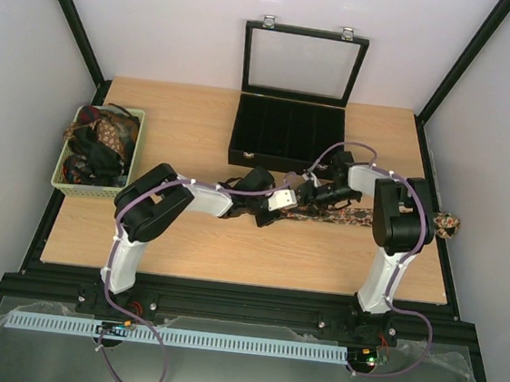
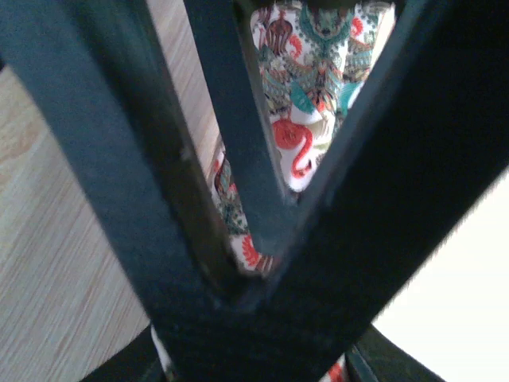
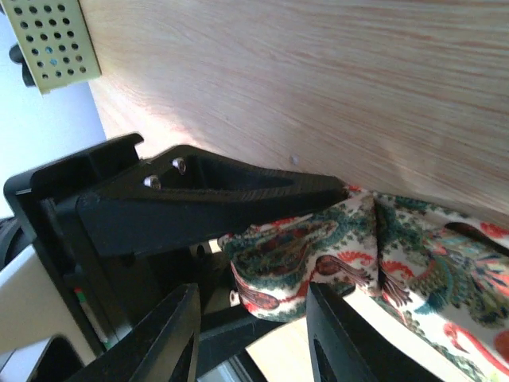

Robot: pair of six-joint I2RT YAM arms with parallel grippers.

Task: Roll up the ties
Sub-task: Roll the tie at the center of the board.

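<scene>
As fingers (image 3: pixel 171 342) flank tie (image 3: pixel 290 263), case (image 1: pixel 240 157) behind

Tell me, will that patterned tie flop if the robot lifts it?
Probably floppy: the tie folds and bunches up here. Likely light, since it looks like thin fabric. It shouldn't roll away, as it lies flat along the table.

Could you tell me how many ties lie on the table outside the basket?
1: the patterned tie stretches across the table to its right edge. More fill the green basket, too tangled to count.
</scene>
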